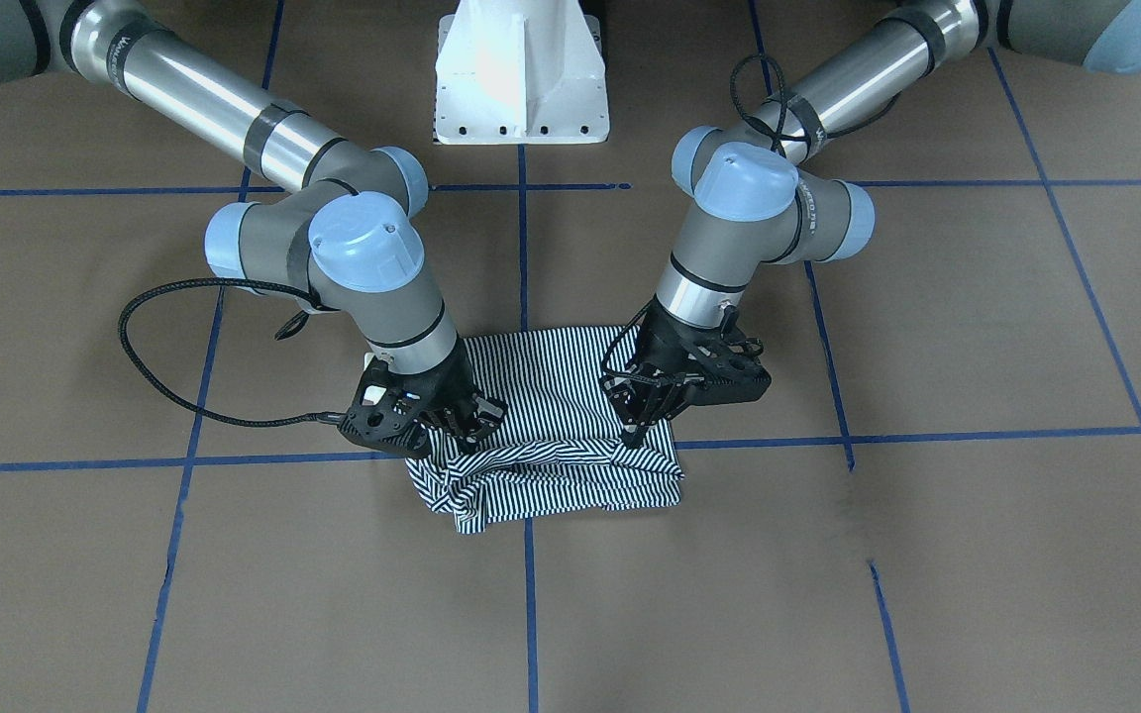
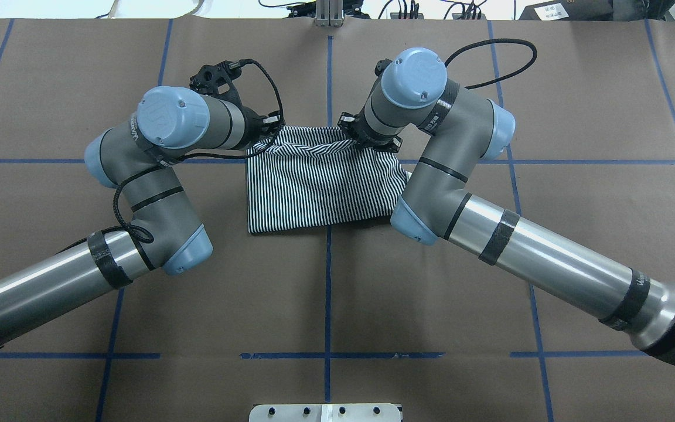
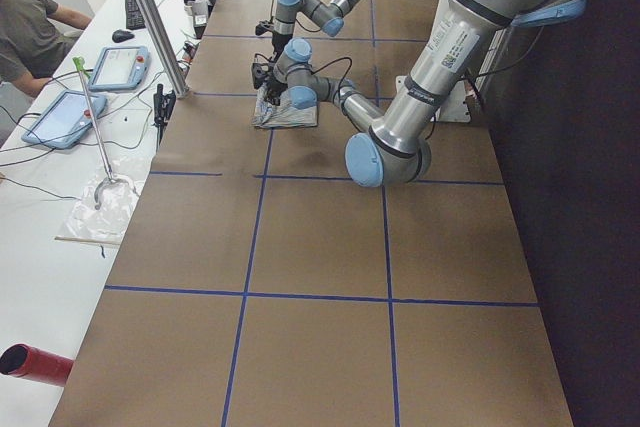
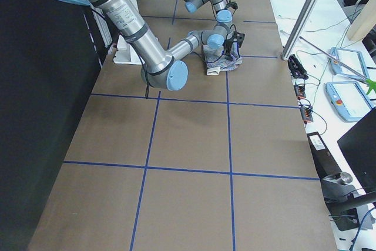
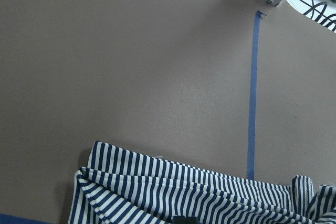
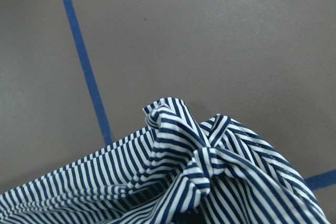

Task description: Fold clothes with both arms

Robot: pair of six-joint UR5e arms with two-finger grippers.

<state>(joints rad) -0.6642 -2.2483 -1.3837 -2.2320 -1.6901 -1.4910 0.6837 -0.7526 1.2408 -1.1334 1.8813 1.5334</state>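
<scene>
The striped polo shirt (image 1: 551, 396) lies folded into a small rectangle at mid-table, its collar hidden. Its edge far from the robot is bunched and wrinkled. My left gripper (image 1: 642, 428) is on the right in the front-facing view. It is shut on that bunched edge at one corner, also seen from overhead (image 2: 262, 138). My right gripper (image 1: 466, 431) is shut on the other corner of the same edge (image 2: 367, 142). The shirt shows in the overhead view (image 2: 320, 187) and at the bottom of the left wrist view (image 5: 173, 192). In the right wrist view it is a gathered knot (image 6: 199, 161).
The brown table carries a grid of blue tape lines (image 1: 523, 248). The white pedestal base (image 1: 521, 79) stands at the robot's side. Beyond the far edge are a metal post (image 3: 150, 17), tablets (image 3: 115, 67) and a seated person (image 3: 30, 27).
</scene>
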